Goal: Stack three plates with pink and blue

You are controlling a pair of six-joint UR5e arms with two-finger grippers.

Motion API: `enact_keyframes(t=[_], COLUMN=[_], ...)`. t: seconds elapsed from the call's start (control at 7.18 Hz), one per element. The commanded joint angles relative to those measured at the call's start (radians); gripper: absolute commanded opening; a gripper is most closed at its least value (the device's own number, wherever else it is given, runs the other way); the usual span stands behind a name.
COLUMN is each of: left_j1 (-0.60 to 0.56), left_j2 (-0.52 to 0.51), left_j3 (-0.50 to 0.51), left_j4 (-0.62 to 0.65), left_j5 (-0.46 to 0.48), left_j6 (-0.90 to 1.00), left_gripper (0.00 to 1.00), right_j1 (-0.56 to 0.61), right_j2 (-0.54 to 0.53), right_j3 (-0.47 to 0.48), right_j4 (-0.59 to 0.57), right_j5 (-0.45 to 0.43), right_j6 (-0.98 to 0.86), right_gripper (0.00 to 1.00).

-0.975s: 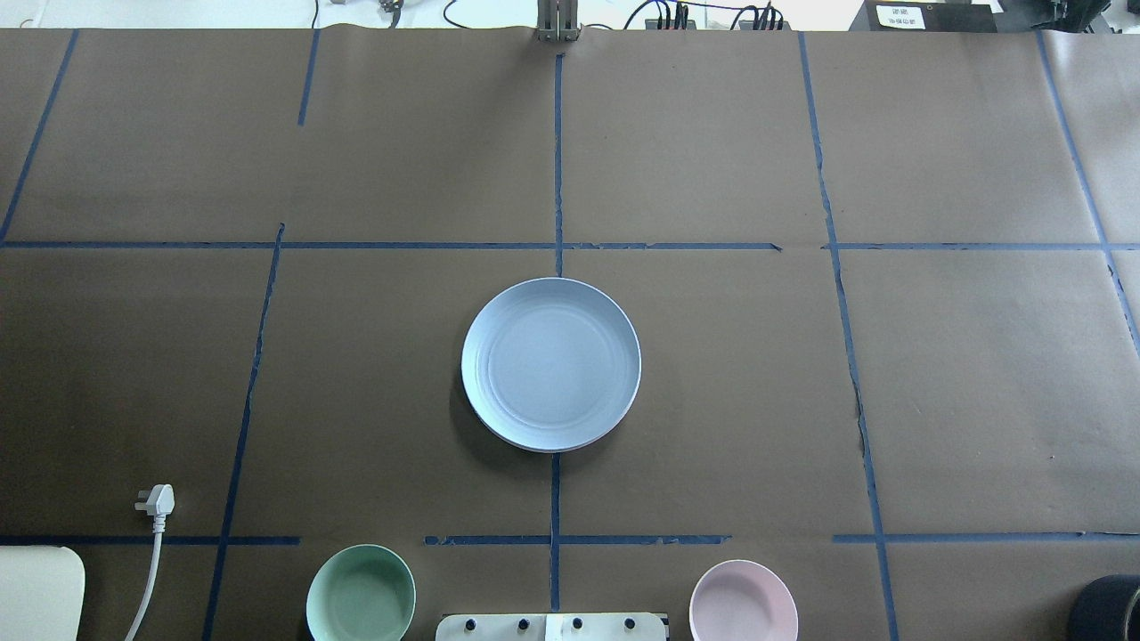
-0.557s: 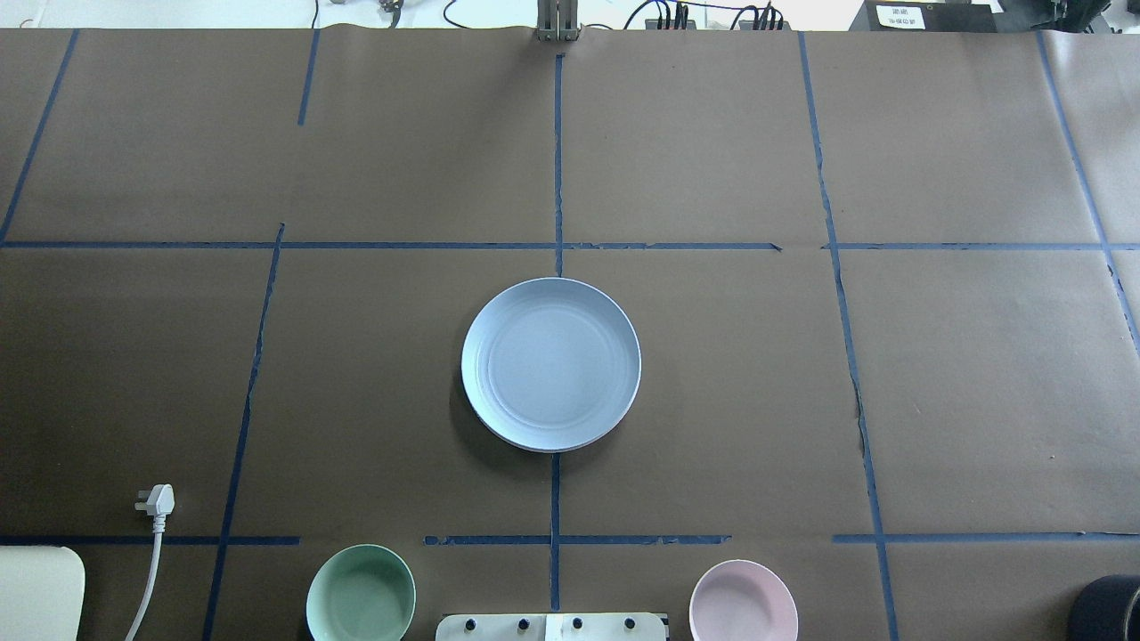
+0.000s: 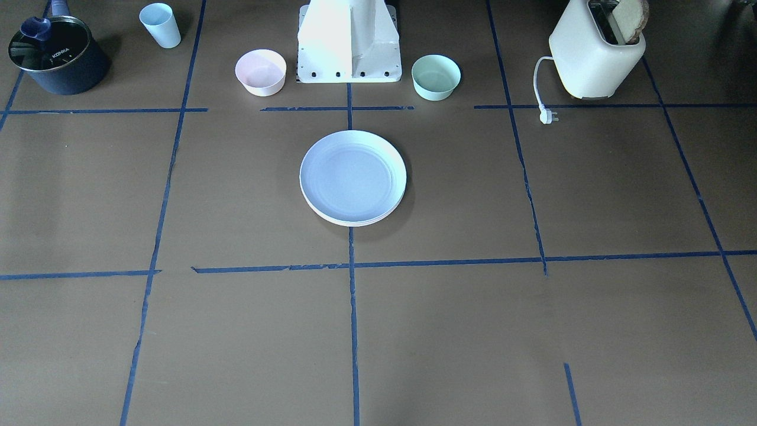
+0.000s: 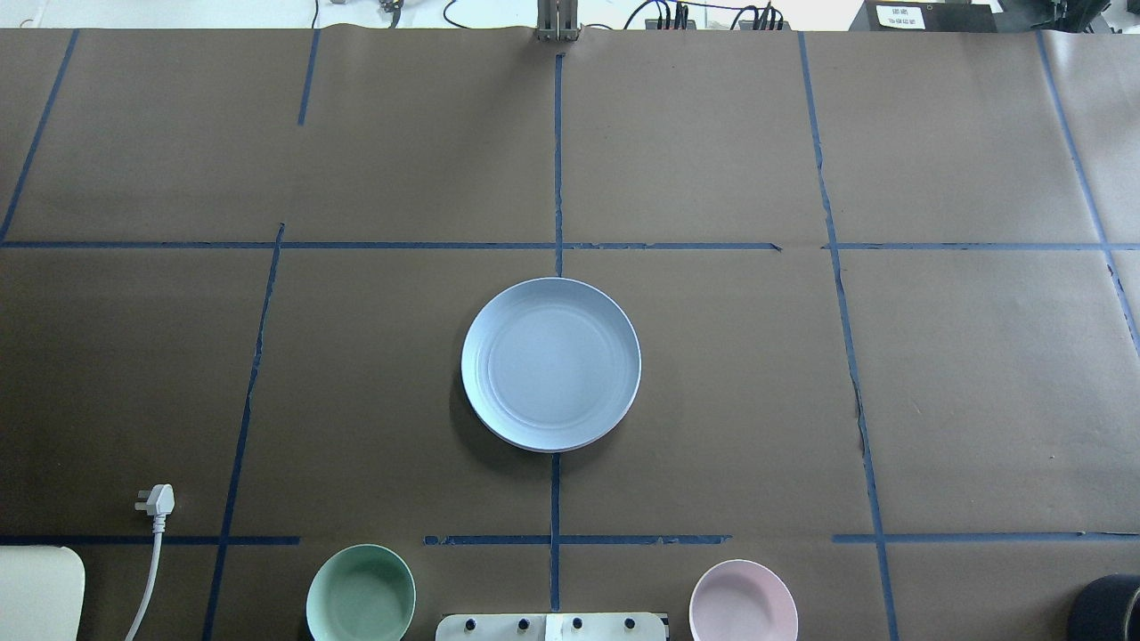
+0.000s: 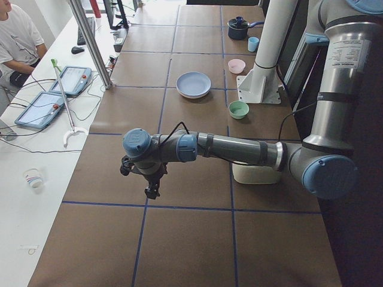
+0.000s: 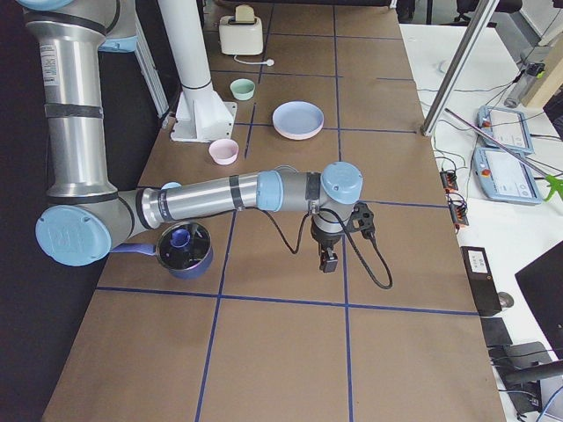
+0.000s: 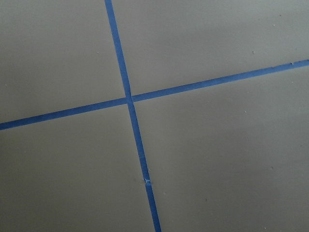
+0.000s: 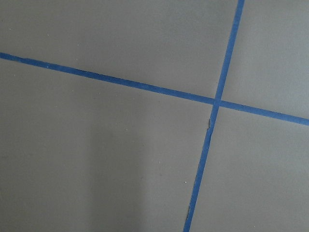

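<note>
The plates lie in one stack at the table's centre, with the pale blue plate [image 4: 550, 363] on top; it also shows in the front view [image 3: 352, 176]. A cream rim [image 3: 340, 220] shows under it in the front view. A pale pink rim [image 6: 297, 137] shows under it in the right side view. My left gripper [image 5: 152, 190] hangs over bare table far from the stack, towards the table's left end. My right gripper [image 6: 328, 261] hangs likewise towards the right end. Both show only in side views, so I cannot tell whether they are open or shut. The wrist views show only paper and tape.
A small pink bowl [image 4: 743, 601] and a mint bowl [image 4: 361, 595] stand either side of the robot base [image 3: 349, 41]. A toaster [image 3: 597, 56] with its plug [image 4: 156, 500], a dark pot [image 3: 56, 56] and a blue cup [image 3: 160, 25] line the robot's side.
</note>
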Motion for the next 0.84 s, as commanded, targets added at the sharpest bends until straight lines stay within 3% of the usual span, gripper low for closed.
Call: enact_keyframes(t=[0.0,0.7], left_j1=[0.001,0.001], left_j2=[0.007,0.008], left_j3=[0.001,-0.010], left_j4=[-0.003,-0.041], left_j5=[-0.004,0.003], left_j6=[-0.042,-0.104], left_gripper=[1.00,1.00], right_j1=[-0.001,-0.016], right_j2=[-0.004,-0.004], right_j3=[0.000,0.001], right_j4=[0.000,0.008], right_j5=[0.001,-0.005], right_j6=[0.002,0.004], right_gripper=[1.00,1.00])
